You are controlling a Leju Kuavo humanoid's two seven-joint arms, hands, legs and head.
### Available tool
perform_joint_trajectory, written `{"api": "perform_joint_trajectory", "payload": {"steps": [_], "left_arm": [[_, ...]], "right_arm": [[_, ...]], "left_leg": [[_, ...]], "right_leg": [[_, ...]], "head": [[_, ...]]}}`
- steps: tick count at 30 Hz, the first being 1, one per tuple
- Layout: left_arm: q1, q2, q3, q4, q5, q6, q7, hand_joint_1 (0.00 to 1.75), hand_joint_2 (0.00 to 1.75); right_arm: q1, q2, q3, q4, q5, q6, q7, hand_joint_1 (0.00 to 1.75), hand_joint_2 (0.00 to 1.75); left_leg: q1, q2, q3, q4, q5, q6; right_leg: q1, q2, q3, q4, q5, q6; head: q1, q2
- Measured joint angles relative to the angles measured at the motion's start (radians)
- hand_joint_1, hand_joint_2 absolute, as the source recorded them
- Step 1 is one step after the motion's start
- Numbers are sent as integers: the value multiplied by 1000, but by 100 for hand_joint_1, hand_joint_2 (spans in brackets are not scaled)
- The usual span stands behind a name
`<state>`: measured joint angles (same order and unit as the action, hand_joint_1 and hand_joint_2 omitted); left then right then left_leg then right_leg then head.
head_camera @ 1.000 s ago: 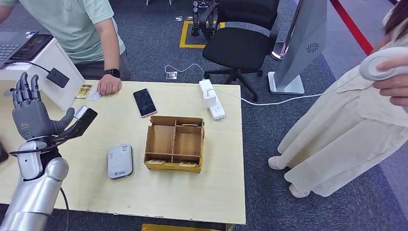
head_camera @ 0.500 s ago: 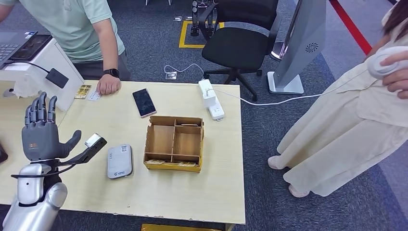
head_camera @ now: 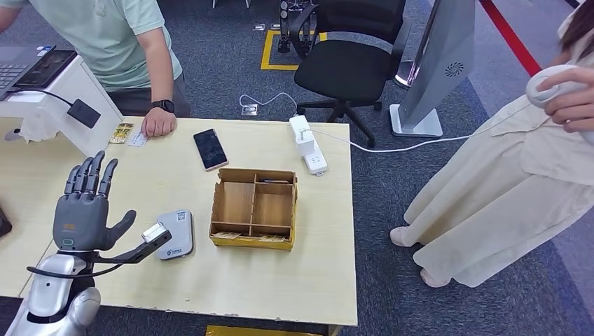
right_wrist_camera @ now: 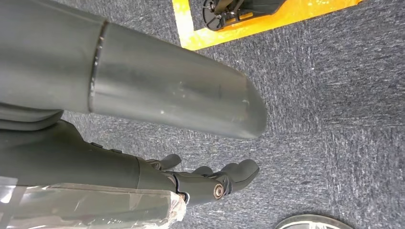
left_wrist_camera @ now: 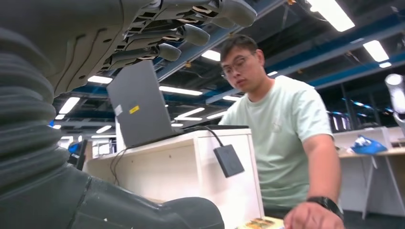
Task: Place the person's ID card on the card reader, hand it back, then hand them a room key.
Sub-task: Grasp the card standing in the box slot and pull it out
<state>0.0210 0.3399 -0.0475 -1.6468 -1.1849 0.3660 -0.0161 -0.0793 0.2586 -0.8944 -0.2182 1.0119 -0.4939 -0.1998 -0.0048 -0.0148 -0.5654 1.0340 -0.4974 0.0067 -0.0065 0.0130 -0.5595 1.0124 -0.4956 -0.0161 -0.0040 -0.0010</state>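
One left hand [head_camera: 87,210] hovers empty, fingers spread upward, beside the grey card reader [head_camera: 175,234] on the table [head_camera: 294,280]; right hand's [right_wrist_camera: 210,183] fingers are held open over carpet, state uncertain.

I see a light wood bench [head_camera: 231,280] standing on dark blue carpet. On the bench sits a brown wooden box [head_camera: 253,208] with open sections inside. Just beside the box lies a small grey card reader [head_camera: 176,233]. A black phone [head_camera: 210,148] lies flat near the far edge. A white power strip [head_camera: 308,145] rests at the far corner, with its cord running off the bench. Two small cards [head_camera: 129,134] lie by the person's hand [head_camera: 158,123], which rests on the bench.
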Motion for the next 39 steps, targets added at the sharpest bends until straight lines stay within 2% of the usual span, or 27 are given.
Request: {"api": "perform_joint_trajectory", "payload": {"steps": [7,17,27,39], "left_arm": [[-1,0,-56,-2,-4,-41,8,0,175],[-3,0,-87,-3,-3,-56,7,0,175],[-5,-9,-172,0,-31,-94,9,0,175],[54,51,-212,-33,-19,-158,-11,0,175]], "right_arm": [[0,1,-4,-2,-2,1,-1,0,0],[0,2,-4,-3,-1,1,-1,0,0],[0,6,-4,-7,-3,1,-2,0,0],[0,6,-5,-8,-4,5,-3,0,0]], "left_leg": [[0,0,0,0,0,0],[0,0,0,0,0,0],[0,0,0,0,0,0],[0,0,0,0,0,0]], "right_leg": [[0,0,0,0,0,0],[0,0,0,0,0,0],[0,0,0,0,0,0],[0,0,0,0,0,0]], "head": [[0,0],[0,0],[0,0],[0,0]]}}
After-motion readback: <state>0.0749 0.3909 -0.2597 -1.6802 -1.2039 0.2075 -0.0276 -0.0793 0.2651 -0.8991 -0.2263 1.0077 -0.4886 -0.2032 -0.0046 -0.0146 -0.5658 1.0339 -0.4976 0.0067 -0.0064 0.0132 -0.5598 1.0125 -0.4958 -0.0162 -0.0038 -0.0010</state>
